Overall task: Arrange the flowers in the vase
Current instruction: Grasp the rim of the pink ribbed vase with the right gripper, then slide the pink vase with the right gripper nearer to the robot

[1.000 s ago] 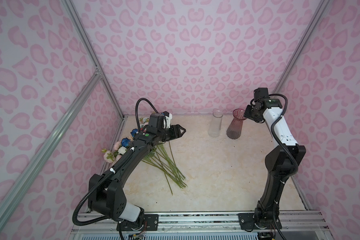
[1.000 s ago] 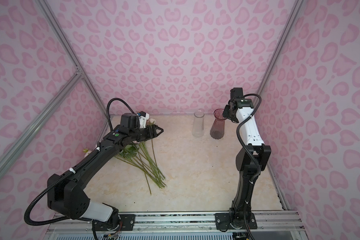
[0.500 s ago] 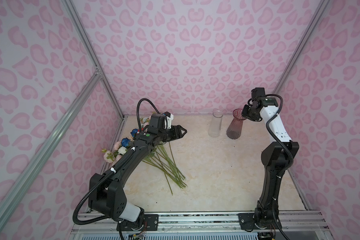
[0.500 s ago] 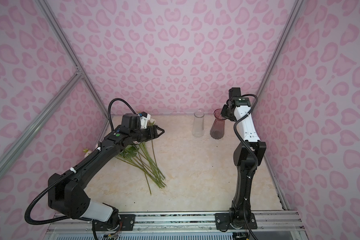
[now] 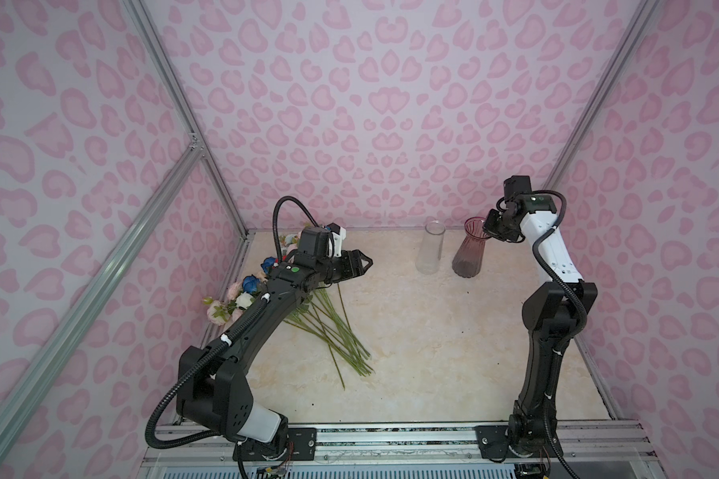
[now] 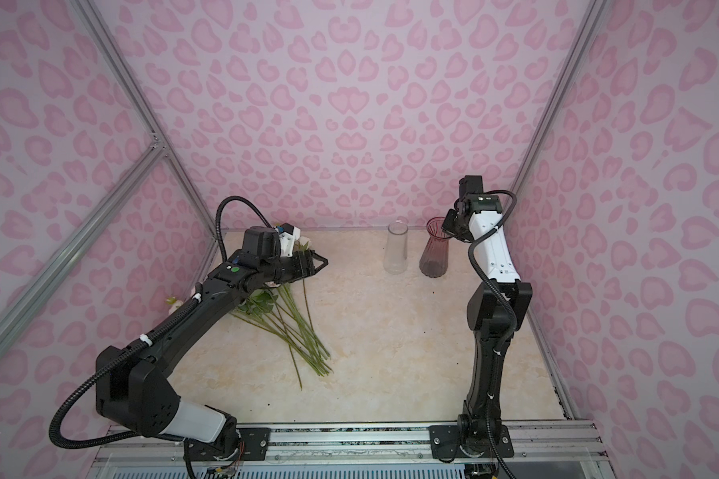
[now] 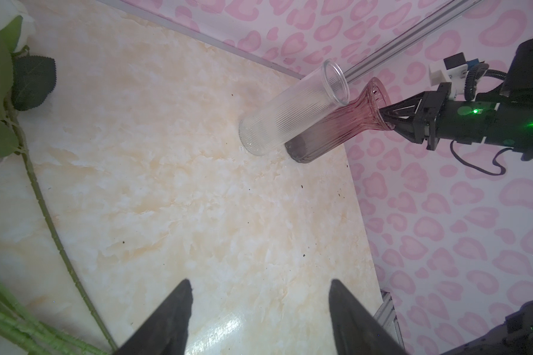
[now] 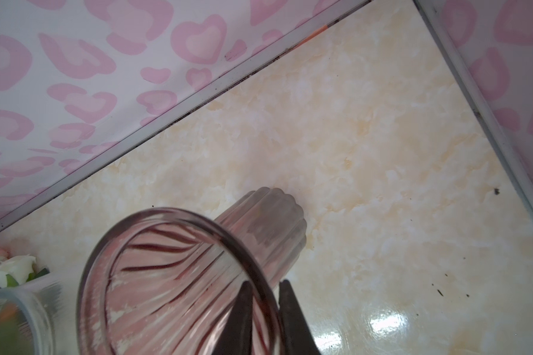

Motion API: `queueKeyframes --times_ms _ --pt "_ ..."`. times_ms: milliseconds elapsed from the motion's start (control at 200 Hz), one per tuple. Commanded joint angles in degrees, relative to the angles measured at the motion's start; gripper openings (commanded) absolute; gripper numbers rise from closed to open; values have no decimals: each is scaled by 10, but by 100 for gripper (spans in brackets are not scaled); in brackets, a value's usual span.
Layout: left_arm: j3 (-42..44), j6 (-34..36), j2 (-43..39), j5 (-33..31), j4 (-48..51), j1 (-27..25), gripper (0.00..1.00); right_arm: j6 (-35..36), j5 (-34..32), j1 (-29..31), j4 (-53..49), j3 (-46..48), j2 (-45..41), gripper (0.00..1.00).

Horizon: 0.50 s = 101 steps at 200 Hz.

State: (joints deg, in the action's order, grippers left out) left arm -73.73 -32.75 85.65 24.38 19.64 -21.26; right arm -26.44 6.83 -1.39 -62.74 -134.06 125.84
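Against the left wall of the counter [image 5: 432,352] the flowers [image 5: 326,325] are laid in a loose heap, with pink, white and blue heads turned toward the wall and the green stems fanned out toward the middle. Part of the heap is hidden under the left arm. The left pincer [image 5: 365,263] is held above the stem ends, and in the left wrist view its fingers [image 7: 166,319] are seen spread wide with nothing between them. Further right, near the back wall, a clear glass vase [image 5: 431,253] is stood upright. Just beside it on its right stands the pink ribbed vase [image 5: 469,255], also upright and empty. At that vase's flared mouth the right pincer [image 8: 265,285] is closed on the rim, one finger inside the glass and one outside.
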Motion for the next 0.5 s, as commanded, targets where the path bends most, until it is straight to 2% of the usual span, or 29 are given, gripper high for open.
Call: queueKeyframes --times_ms 0,190,500 --pt "-5 7 0 -1 -7 0 71 4 -2 1 -15 -2 6 12" --pt "-5 11 -8 -16 -2 0 70 2 11 -2 -5 24 -10 0" --pt "-3 22 -25 -31 0 1 70 -24 59 -5 61 111 -78 0"
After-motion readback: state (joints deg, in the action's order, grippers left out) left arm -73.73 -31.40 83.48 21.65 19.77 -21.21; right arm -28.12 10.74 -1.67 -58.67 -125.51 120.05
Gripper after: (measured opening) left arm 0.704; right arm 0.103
